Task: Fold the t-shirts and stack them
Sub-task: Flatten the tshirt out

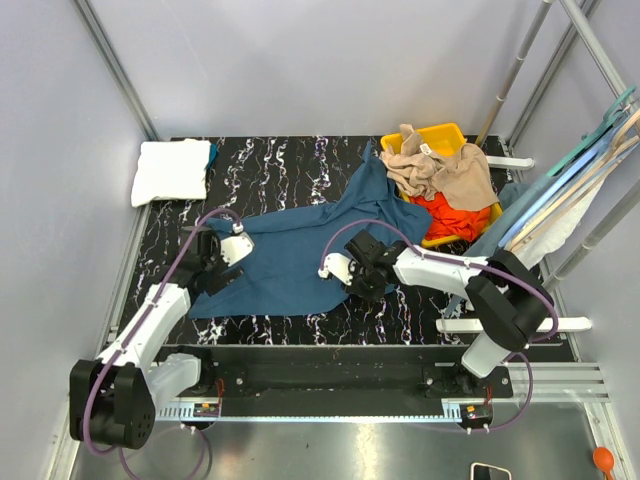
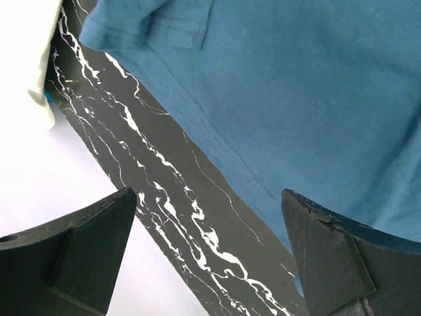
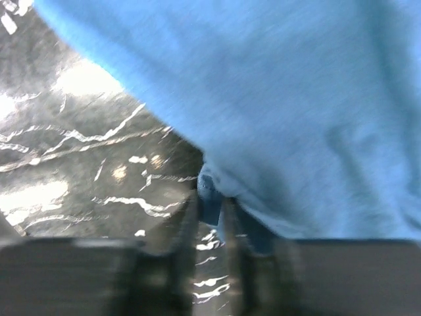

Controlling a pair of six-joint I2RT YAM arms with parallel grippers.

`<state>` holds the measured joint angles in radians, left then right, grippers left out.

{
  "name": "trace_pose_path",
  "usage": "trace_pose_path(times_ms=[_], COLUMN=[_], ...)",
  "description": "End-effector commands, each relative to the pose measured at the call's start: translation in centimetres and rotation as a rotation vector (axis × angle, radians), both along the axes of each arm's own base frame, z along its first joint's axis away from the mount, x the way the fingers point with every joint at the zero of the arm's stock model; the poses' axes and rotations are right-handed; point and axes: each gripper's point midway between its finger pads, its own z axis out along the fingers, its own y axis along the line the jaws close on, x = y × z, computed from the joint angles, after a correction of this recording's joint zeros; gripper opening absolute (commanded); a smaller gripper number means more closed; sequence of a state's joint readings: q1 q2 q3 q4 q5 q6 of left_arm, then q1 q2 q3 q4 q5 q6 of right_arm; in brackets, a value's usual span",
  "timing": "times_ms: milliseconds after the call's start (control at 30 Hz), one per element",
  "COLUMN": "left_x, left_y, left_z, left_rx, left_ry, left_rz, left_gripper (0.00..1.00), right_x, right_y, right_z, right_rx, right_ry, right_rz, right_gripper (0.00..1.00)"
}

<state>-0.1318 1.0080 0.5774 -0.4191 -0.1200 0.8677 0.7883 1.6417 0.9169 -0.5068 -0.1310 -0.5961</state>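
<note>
A large teal-blue t-shirt point(image 1: 300, 250) lies spread and rumpled on the black marble table point(image 1: 290, 160). My left gripper point(image 1: 212, 268) is open at the shirt's left edge. In the left wrist view the left gripper point(image 2: 210, 263) is empty, with its jaws wide apart over bare table beside the shirt's hem point(image 2: 296, 85). My right gripper point(image 1: 342, 278) rests on the shirt's right part. In the blurred right wrist view the right gripper point(image 3: 217, 217) is shut on a small fold of the teal cloth point(image 3: 283, 99). A folded white t-shirt point(image 1: 172, 170) lies at the back left and also shows in the left wrist view point(image 2: 26, 39).
A yellow bin point(image 1: 440, 132) at the back right holds a tan t-shirt point(image 1: 445, 170) and a red-orange t-shirt point(image 1: 455, 215). Pale blue and beige hangers point(image 1: 560, 190) lean at the right. Metal frame posts and grey walls ring the table.
</note>
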Motion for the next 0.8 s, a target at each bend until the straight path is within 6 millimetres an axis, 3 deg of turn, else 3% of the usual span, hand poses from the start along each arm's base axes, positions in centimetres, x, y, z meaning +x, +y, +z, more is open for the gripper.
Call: trace_pose_path(times_ms=[0, 300, 500, 767], left_x=[0.4, -1.0, -5.3, -8.5], left_y=[0.1, -0.6, -0.6, 1.3], left_z=[0.9, 2.0, 0.5, -1.4], left_rx=[-0.006, -0.022, 0.021, 0.137], left_ry=[-0.053, -0.021, 0.187, 0.321], left_rz=[0.006, -0.047, -0.156, -0.193], left_gripper=[0.98, 0.98, 0.96, 0.98], right_x=[-0.8, -1.7, -2.3, -1.5], right_y=[-1.5, -2.5, -3.2, -2.8], right_z=[-3.4, -1.8, 0.5, 2.0], right_rx=[-0.071, -0.062, -0.047, -0.019], right_ry=[0.052, 0.036, 0.023, -0.022], right_rz=[-0.016, -0.054, -0.082, -0.102], right_gripper=[0.02, 0.00, 0.00, 0.00])
